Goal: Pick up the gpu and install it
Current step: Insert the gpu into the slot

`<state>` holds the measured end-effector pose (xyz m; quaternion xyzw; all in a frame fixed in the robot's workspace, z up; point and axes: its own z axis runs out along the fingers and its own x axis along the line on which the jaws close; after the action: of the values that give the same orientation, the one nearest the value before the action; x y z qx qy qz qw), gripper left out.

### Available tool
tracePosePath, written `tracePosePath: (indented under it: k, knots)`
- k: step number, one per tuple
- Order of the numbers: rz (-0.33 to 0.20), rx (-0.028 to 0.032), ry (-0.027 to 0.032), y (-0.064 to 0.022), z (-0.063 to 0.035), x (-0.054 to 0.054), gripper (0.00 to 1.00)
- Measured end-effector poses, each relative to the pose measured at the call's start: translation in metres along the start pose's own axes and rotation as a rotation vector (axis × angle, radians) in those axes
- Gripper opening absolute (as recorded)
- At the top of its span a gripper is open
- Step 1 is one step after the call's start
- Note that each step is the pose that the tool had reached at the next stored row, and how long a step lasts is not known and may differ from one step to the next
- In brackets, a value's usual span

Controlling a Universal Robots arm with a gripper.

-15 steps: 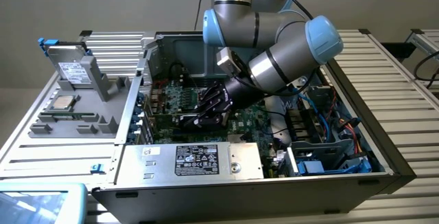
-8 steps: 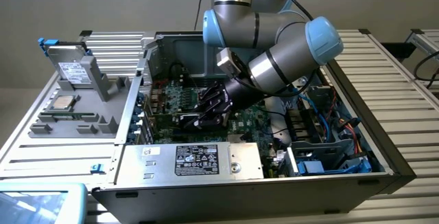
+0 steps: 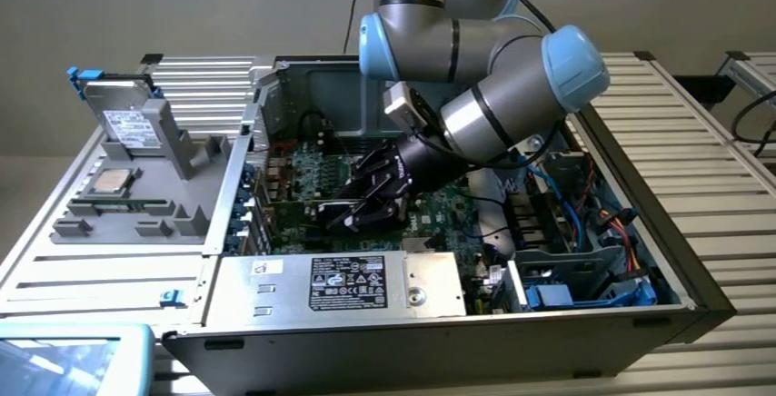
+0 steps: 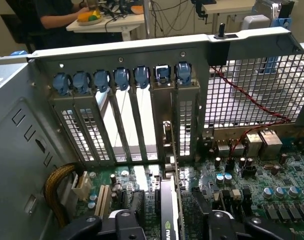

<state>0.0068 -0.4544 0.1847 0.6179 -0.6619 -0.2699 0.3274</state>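
The gpu stands upright in its motherboard slot, bracket at the rear slot openings; gripper jaws spread either side, seemingly released; installation looks essentially done.

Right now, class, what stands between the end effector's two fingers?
In the wrist view, the gpu stands edge-on between the end effector's fingers, upright on the motherboard, its bracket running up to the slot covers.

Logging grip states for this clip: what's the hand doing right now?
Hand: open, fingers on either side of the gpu, which stands on edge in the motherboard.
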Motion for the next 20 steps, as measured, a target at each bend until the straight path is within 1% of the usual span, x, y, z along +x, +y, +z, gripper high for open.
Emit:
tracePosePath:
  k: [1, 3, 4, 6, 10, 20]
  knots:
    - [0.000, 0.0005, -0.0001, 0.0002, -0.0003, 0.0001, 0.57]
    - [0.000, 0.0013, -0.0002, 0.0003, -0.0011, 0.0002, 0.57]
    - [0.000, 0.0017, -0.0003, 0.0003, -0.0013, 0.0002, 0.64]
    - [0.000, 0.0018, -0.0005, 0.0004, -0.0013, 0.0002, 0.64]
    - [0.000, 0.0019, -0.0004, 0.0032, -0.0038, 0.0008, 0.64]
    - [-0.005, 0.0017, -0.0046, 0.0034, -0.0039, 0.0009, 0.64]
